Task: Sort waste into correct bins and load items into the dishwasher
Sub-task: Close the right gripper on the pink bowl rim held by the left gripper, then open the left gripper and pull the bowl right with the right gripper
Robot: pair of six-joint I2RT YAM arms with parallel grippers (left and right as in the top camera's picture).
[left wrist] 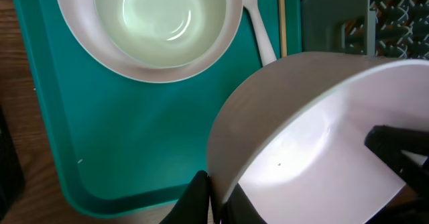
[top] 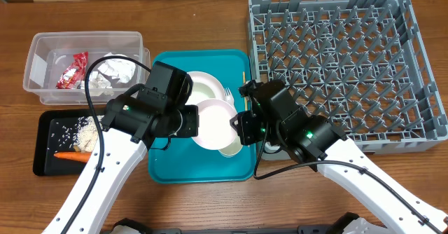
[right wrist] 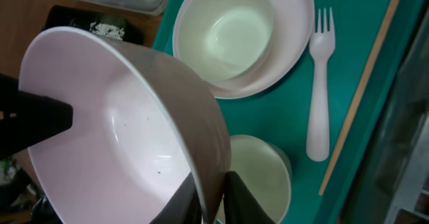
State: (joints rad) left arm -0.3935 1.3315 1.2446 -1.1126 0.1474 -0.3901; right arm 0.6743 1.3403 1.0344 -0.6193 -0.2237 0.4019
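Note:
A white bowl [top: 213, 125] hangs tilted over the teal tray [top: 168, 167], with a gripper at each side. My left gripper [top: 190, 122] is shut on its left rim, fingers pinching the wall [left wrist: 218, 200]. On the opposite rim my right gripper [top: 238, 129] is still closing. A second white bowl sits in the white plate [top: 204, 88] at the tray's back. Beside them lie a white fork [right wrist: 320, 96] and a thin wooden stick [right wrist: 365, 83]. The small white cup [right wrist: 258, 177] stands under the held bowl. The grey dishwasher rack [top: 336, 59] is to the right.
A clear tub [top: 42, 66] at back left holds a red wrapper [top: 72, 69] and crumpled napkins [top: 112, 73]. The black tray [top: 49, 132] in front of it holds rice [top: 87, 132] and a carrot [top: 70, 156].

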